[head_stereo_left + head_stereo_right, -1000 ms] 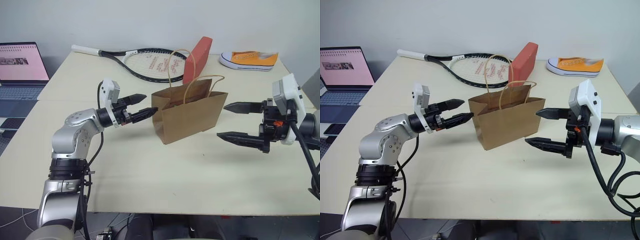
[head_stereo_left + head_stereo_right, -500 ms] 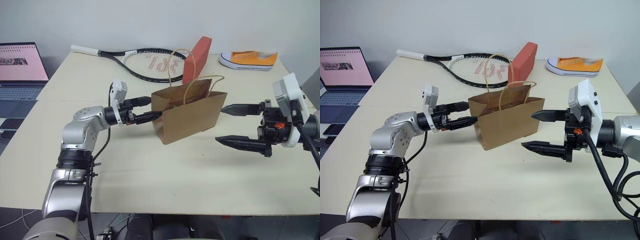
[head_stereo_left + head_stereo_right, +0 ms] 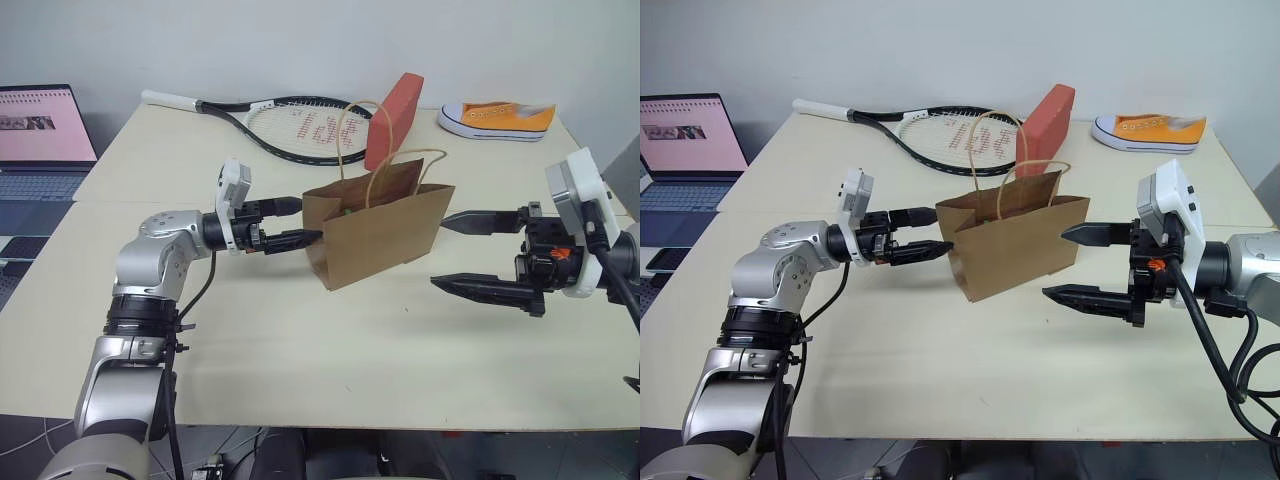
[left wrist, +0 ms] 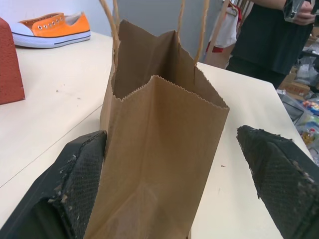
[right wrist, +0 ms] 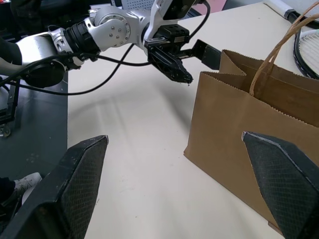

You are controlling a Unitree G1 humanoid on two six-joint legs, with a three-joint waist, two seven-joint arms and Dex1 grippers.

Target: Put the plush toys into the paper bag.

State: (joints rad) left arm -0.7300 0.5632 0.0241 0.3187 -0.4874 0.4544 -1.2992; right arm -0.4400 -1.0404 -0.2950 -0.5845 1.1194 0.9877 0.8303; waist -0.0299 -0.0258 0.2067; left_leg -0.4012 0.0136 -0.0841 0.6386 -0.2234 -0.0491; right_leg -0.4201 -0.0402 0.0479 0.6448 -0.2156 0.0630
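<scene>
Near the bench's [image 3: 300, 350] far left corner lies a tennis racket [image 3: 290, 125], with its handle pointing at that corner. Next comes the left gripper [image 3: 305, 222], wide open and holding nothing. In the left wrist view its two fingers stand on either side of the paper bag's narrow end, and one finger looks like it touches the paper. The paper bag [image 3: 385, 230] stands upright in the middle of the bench, with its top open and its two cord handles sticking up. Just behind it, a red block [image 3: 395, 115] leans beside the racket head. The plush toys may be down inside the bag, but the pictures do not let me tell. To the right of the bag, the right gripper [image 3: 480, 252] hangs wide open too, holding nothing, a little apart from the bag's other end. An orange-and-white sneaker [image 3: 500, 120] sits by the far right corner. The bag is light and thin, so I think a push from the left gripper could slide it or tip it over. If that gripper squeezes, the paper could crumple and the opening could fold shut.
</scene>
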